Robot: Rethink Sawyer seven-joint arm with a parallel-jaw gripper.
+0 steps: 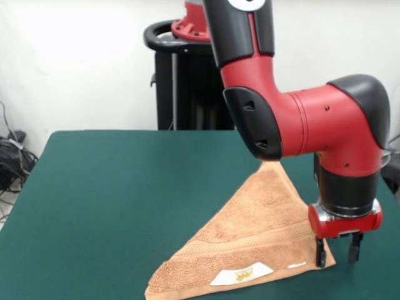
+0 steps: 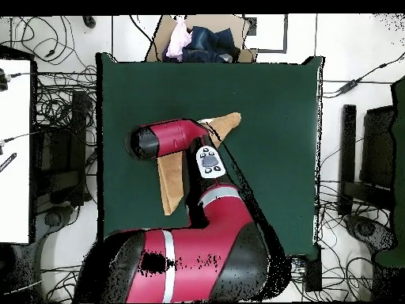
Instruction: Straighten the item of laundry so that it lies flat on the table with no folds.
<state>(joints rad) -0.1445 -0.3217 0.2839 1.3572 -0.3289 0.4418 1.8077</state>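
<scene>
The peach-orange towel (image 1: 250, 231) lies on the green table (image 1: 125, 187), folded over into a triangle, with its white label (image 1: 240, 274) near the front edge. My gripper (image 1: 337, 251) points down at the towel's right corner. It is open: one finger (image 1: 320, 253) is at the towel's edge and the other is past it, over the table. In the overhead view the arm (image 2: 170, 138) covers the gripper and the towel's middle. Only two ends of the towel (image 2: 170, 186) show there on the table (image 2: 269, 119).
The black pedestal (image 1: 181, 81) stands behind the table's far edge. A cardboard box of clothes (image 2: 202, 39) sits beyond the table's opposite edge. Cables (image 1: 12, 156) lie on the floor by the table's side. A white desk (image 2: 14, 150) stands nearby.
</scene>
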